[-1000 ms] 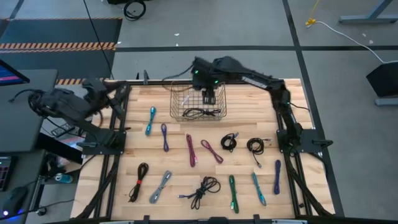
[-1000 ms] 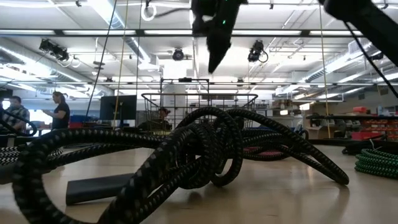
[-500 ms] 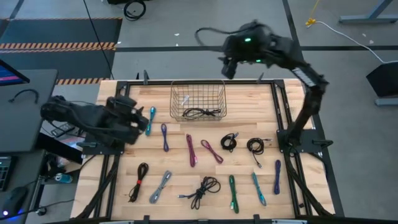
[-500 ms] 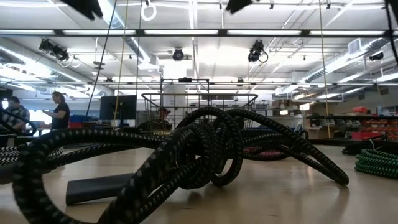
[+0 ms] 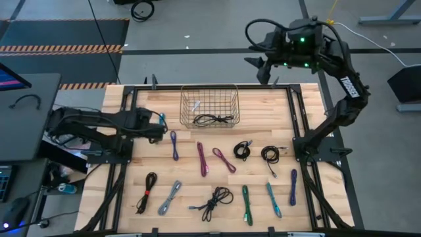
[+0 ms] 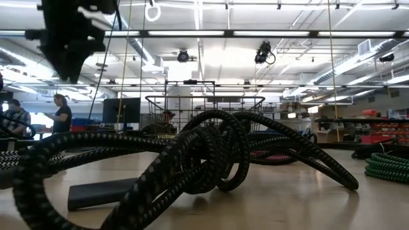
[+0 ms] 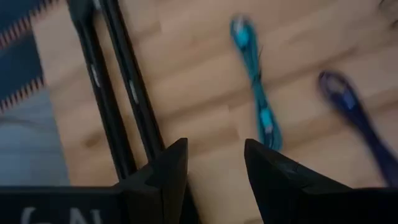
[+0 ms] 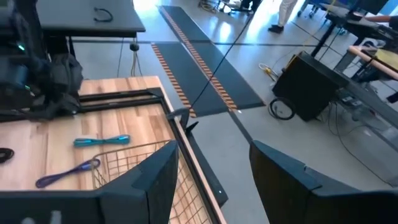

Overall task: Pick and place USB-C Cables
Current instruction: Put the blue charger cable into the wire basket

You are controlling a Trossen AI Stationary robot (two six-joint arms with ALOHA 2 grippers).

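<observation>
Teal cable at nine o'clock is now closed in on by the left gripper, swung in from the table's edge, fingers parted and empty. One black cable lies in the wire basket at twelve o'clock. The right gripper, released, has been pulled back beyond the far edge at one o'clock; a delivery is judged complete, the next pick beginning.

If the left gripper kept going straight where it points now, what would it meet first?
Likely the teal cable, lying just ahead of the open left gripper on the table; depth is hard to judge.
</observation>
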